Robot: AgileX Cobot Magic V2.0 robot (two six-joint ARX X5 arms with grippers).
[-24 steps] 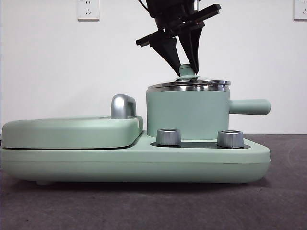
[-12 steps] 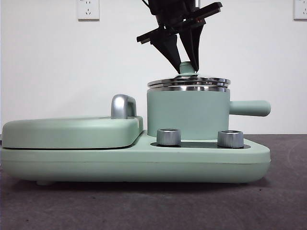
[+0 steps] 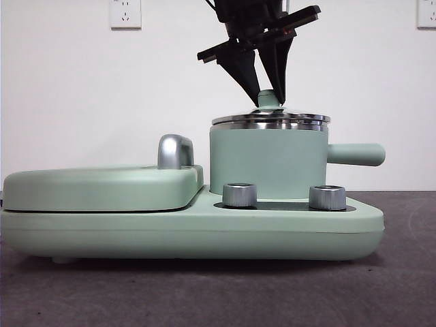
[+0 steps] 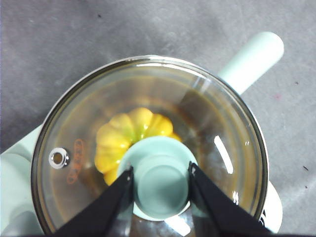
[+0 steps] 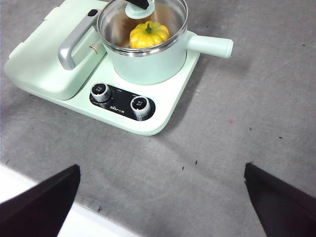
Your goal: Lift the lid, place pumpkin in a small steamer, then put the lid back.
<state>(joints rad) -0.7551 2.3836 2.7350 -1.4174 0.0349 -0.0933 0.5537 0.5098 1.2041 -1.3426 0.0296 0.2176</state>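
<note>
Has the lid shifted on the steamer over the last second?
Yes. The lid, tilted a second ago, now sits nearly level on the small steamer, with the left gripper clamped on its knob.

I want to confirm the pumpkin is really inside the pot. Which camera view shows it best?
The right wrist view: the pumpkin sits in the small steamer, whole with its stem. The left wrist view shows it through the glass lid, partly hidden by the knob. The front view hides it.

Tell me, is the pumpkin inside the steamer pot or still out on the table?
Inside. The pumpkin shows through the glass lid in the small steamer, and the left gripper grips the lid's knob.
</note>
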